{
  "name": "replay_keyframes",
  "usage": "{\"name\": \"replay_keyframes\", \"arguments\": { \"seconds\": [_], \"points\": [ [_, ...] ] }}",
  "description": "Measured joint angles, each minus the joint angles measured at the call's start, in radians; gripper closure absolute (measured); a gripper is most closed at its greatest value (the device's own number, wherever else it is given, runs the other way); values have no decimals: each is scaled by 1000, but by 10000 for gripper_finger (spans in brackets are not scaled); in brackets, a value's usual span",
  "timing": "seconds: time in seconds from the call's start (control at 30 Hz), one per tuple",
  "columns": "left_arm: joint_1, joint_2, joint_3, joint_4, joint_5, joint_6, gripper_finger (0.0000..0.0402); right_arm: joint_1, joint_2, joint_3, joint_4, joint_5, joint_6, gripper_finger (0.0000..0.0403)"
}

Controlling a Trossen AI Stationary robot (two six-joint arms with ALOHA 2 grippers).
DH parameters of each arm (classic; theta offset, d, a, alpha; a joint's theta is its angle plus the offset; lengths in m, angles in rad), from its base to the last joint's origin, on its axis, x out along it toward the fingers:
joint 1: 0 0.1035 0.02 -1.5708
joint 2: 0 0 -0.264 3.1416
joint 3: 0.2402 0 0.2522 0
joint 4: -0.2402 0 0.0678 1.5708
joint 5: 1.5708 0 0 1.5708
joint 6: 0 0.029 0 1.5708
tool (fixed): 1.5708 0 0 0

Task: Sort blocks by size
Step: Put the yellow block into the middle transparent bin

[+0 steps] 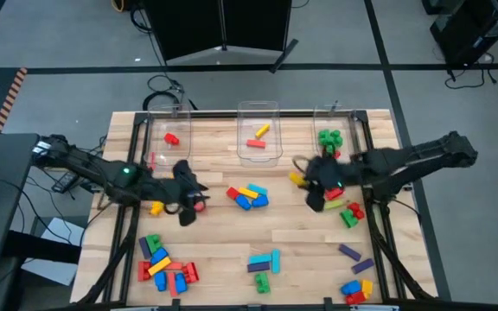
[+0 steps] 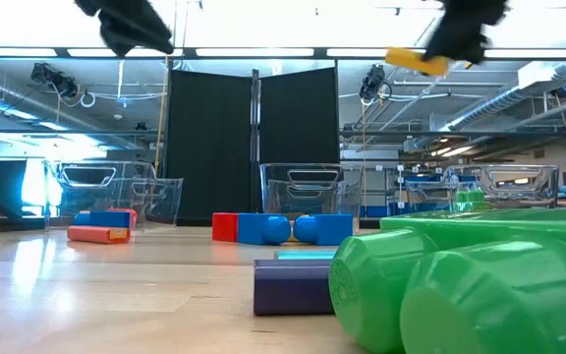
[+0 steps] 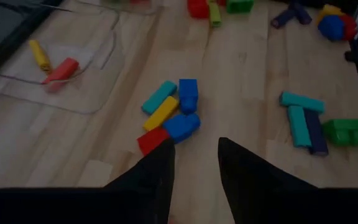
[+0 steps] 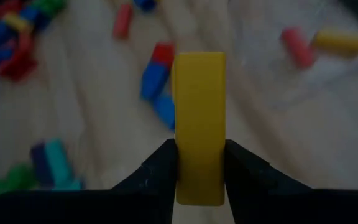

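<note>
The right gripper [image 4: 199,163] hangs above the tabletop [image 1: 309,238] with its fingers [image 4: 160,168] pressed on either side of a long yellow block [image 4: 198,124], carried well clear of the wood. In the high view it sits just in front of the right bin [image 1: 334,138], which already holds green blocks [image 1: 328,138], and beside the middle bin [image 1: 258,138], where a yellow and a red block lie. Because the carried piece is long and slim like those two, the middle bin looks the likelier home, though that is a judgement.

The left gripper [image 3: 193,163] hovers high in front of the left bin [image 1: 169,138], its fingers a little apart and nothing between them, pointed toward the central heap [image 1: 249,196] of red, yellow, blue and cyan blocks, apparently poised for a pick. A red piece shows next to it in the high view, but whether it lies on the wood beneath cannot be told.

Three clear bins stand in a row along the far edge: the left holds one red block [image 1: 172,138], the middle two, the right a small green clump too tight to count. Loose blocks remain in roughly five clusters: the central heap, a front-left pile [image 1: 164,263], a front-centre group [image 1: 264,263], a front-right group [image 1: 356,288] and a few by the right arm [image 1: 351,213].
</note>
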Motion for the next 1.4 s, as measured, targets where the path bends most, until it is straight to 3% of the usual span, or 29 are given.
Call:
{"name": "replay_keyframes", "arguments": {
  "seconds": [0.3,0.57,0.9,1.4],
  "points": [
    [37,-267,-154,69,49,139,270,-277,360,406,-48,-46,-221,290],
    [40,-362,-174,38,49,202,270,-507,695,668,-149,-178,-256,290],
    [40,-414,-174,-9,51,255,270,-628,977,733,-197,-300,-239,286],
    [40,-492,-174,-85,60,251,270,-631,1081,736,-190,-419,-233,238]
  ]
}}
